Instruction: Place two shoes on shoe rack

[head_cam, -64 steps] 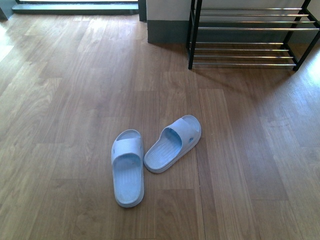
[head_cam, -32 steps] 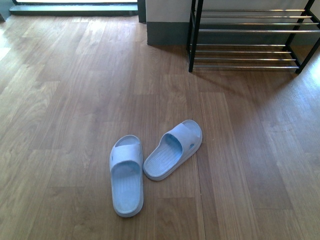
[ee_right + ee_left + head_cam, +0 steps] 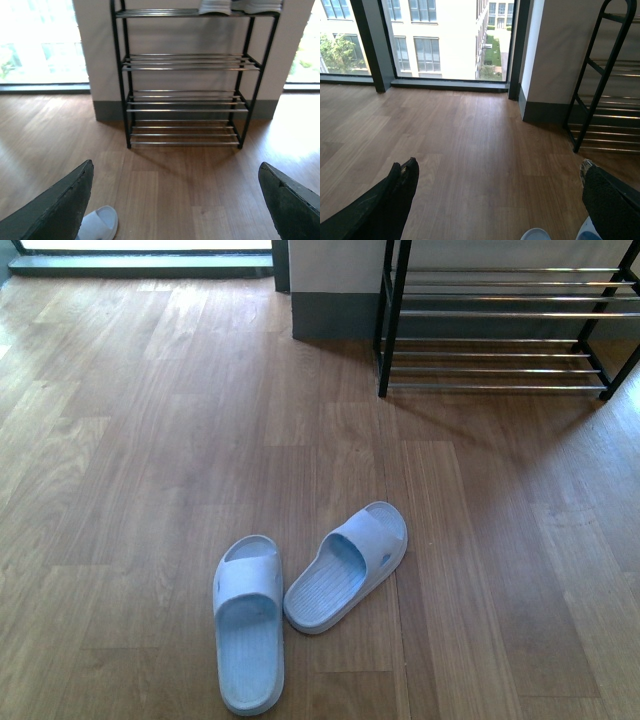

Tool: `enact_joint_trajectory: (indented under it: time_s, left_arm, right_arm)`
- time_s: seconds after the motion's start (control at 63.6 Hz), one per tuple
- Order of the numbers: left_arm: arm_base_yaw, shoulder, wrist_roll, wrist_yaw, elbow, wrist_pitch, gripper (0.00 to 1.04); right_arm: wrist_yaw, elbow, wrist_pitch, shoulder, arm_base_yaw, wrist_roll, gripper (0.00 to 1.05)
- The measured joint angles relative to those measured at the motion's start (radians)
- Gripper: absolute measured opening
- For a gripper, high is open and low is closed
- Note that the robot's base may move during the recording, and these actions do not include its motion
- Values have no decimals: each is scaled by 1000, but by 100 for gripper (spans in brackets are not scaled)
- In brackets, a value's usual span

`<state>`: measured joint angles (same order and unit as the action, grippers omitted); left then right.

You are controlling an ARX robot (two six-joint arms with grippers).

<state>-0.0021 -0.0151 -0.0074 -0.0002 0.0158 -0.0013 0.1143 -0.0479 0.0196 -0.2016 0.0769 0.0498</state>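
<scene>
Blue-white rubber slides were your cargo, both lying on the wooden floor (image 3: 120, 440) close in front of you. The left sandal (image 3: 248, 625) pointed roughly straight away. The right sandal (image 3: 347, 565) was angled off to the right, its heel end touching or all but touching the left one's side. The shoe rack (image 3: 500, 340) stood against the wall, well apart from them, further ahead and to your right, and the tiers visible from the front showed only chrome bars. In the right wrist view, some pale-soled things (image 3: 240, 6) sat on its top tier, too cropped for me to name.

Neither arm showed in the front view. From the wrist cameras, your left gripper (image 3: 498, 167) had its jaws spread wide with nothing between them but floor, and slivers of sandal sat at the frame's edge. Your right gripper (image 3: 176, 169) was just as wide and just as empty, facing the rack, with one sandal's toe beside a finger.

I judged you were at the very start, in the approach, with no sandal grasped and none racked. The next move called for bringing one gripper down over a sandal. The strap arch looked the surest place to pinch, since the flat sole offered little to hold. With the pair lying so close together, you would have done best to come in from an outer side, so as not to shove the neighbour. After that would come a lift and a long carry to a tier.
</scene>
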Motion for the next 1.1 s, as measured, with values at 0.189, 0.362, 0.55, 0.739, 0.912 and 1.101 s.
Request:
enact_joint_trajectory:
  time_s: [0.189,0.362,0.55,0.739,0.912,1.101]
  left_arm:
    - [0,0,0,0,0,0,95]
    - [0,0,0,0,0,0,95]
    - [0,0,0,0,0,0,95]
    - [0,0,0,0,0,0,95]
    - [0,0,0,0,0,0,95]
    - [0,0,0,0,0,0,95]
  right_arm:
    - [-100,-105,457,-724,253,-38,96]
    - [-100,-312,668,-1401,333,-92,96]
    - [-114,-529,687,-1875,381,-118,96]
    - [-155,-766,658,-2202,397,-158,96]
    - [-223,-965,614,-2407,396,-225,96]
    - [-271,-1141,537,-2530,396,-318,96]
